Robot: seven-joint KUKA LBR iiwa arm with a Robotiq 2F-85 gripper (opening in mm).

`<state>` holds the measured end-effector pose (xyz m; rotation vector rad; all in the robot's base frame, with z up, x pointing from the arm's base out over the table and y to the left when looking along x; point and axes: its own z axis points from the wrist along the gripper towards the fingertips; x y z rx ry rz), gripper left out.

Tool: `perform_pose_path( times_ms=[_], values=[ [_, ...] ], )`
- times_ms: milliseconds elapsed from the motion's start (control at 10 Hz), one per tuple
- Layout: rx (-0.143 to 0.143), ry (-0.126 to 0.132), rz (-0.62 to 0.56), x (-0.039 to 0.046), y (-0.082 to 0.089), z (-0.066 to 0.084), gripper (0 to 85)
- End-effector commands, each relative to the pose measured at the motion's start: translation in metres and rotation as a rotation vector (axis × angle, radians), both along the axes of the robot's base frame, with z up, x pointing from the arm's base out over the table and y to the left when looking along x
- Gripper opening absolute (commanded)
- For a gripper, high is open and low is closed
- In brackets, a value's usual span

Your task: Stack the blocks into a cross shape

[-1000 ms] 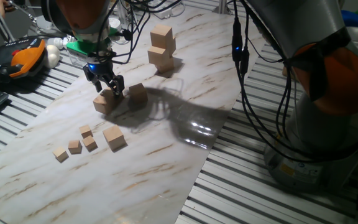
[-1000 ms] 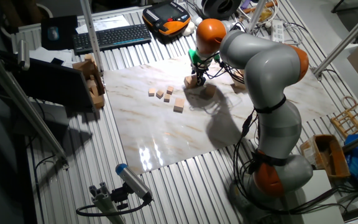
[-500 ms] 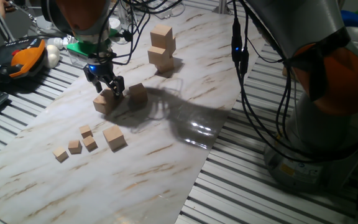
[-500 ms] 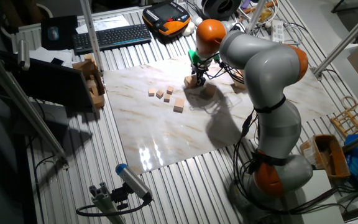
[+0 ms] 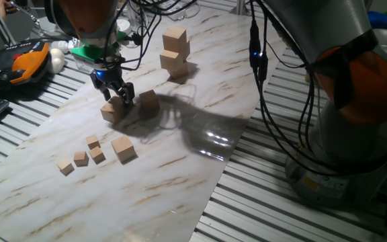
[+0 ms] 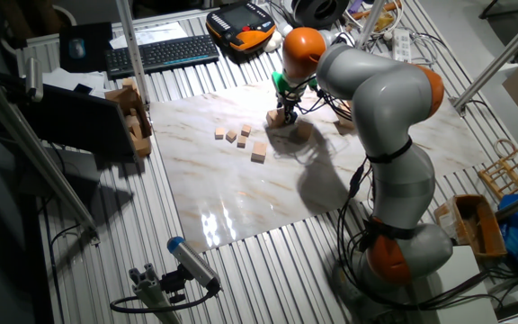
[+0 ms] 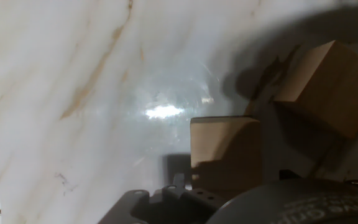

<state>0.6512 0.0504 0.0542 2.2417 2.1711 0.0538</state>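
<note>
My gripper [image 5: 116, 95] reaches down over a tan wooden block [image 5: 112, 110] that rests on the marble board, one finger against each side of it. A second block [image 5: 148, 101] sits just to its right, close but apart. In the hand view the gripped block [image 7: 225, 152] lies low in the middle, with its neighbour [image 7: 328, 87] at the upper right. A third block [image 5: 123, 148] lies alone nearer the front. At the back stands a stack of blocks [image 5: 175, 50]. From the other side, the gripper [image 6: 285, 113] is seen on the same block [image 6: 278, 120].
Several tiny cubes [image 5: 80, 158] lie at the front left of the marble board [image 5: 180, 175]. An orange teach pendant [image 5: 25, 60] and a keyboard [image 6: 162, 52] lie off the board on the slatted table. A wooden crate [image 6: 131, 112] stands beside the board.
</note>
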Motion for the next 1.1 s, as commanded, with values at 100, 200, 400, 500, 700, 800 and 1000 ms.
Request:
perform_pose_path(
  times_ms=[100, 200, 400, 500, 700, 800, 1000],
  values=[
    [0.000, 0.005, 0.002, 0.0001, -0.0001, -0.0011, 68.0],
    [-0.002, 0.006, 0.008, 0.0002, -0.0002, -0.0013, 68.0],
    [-0.004, 0.020, 0.029, 0.0005, -0.0008, -0.0006, 68.0],
    [-0.001, 0.020, 0.033, 0.0009, -0.0007, 0.0002, 68.0],
    [-0.001, 0.014, 0.031, 0.0014, -0.0002, 0.0015, 68.0],
    [-0.003, 0.008, 0.031, 0.0017, 0.0002, 0.0021, 68.0],
    [-0.006, 0.003, 0.031, 0.0020, 0.0000, 0.0023, 68.0]
  ],
)
